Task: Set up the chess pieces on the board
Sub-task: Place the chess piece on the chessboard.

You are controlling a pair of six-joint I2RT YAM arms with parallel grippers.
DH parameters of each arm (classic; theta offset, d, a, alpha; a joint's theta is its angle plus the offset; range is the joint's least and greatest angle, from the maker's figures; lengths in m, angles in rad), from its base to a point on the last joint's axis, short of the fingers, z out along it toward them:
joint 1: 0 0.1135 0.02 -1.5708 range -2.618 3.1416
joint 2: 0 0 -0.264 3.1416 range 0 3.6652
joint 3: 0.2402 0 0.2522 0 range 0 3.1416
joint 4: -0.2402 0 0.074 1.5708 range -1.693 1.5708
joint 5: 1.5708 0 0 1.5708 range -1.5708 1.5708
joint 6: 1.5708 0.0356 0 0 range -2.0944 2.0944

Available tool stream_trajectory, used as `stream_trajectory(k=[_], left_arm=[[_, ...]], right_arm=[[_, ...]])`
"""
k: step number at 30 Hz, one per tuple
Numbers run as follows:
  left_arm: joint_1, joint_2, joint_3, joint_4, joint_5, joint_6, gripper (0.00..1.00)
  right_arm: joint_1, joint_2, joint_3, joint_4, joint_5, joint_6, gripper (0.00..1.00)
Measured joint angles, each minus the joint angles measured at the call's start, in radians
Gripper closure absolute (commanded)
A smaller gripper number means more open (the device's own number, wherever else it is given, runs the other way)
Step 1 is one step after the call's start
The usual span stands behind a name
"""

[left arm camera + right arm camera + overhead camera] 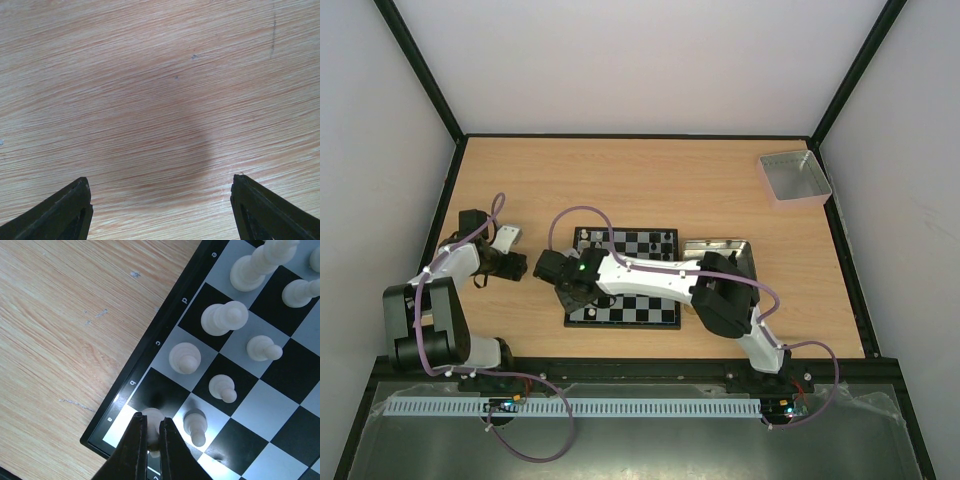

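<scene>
My left gripper [160,180] hung well off the board's [650,312] left side, its jaws spread wide and holding nothing, with only bare table [150,75] beneath. I judged it was parked there so the board's left edge was free for my other arm.

My right gripper [153,426] had reached across to that same left edge. Its fingers [135,450] were pinched in on one whitish piece [152,413] at the corner by the letter a. I gripped it low and from straight above, I think, so that the narrow fingers would slip between its neighbours without toppling them. I could not tell whether its base touched the square or hovered just over it, nor which of the corner squares it sat above.

Further back along that edge stood more whitish pieces [223,317] in two rough rows, upright and one to a square, which suits the back ranks. A few black pieces [585,237] stood on the board's far edge.

Just beside the board's right side lay the tin [720,248], and well beyond it, toward the far right corner, the grey tray [793,177].
</scene>
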Motion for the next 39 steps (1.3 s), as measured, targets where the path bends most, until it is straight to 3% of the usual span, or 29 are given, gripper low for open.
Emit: stream_trajectory(k=[39], left_arm=[[0.000,0.002,-0.018,0.022,0.008,0.005,0.24]], right_arm=[[-0.027,0.045,0.011,0.022,-0.027,-0.003,0.90]])
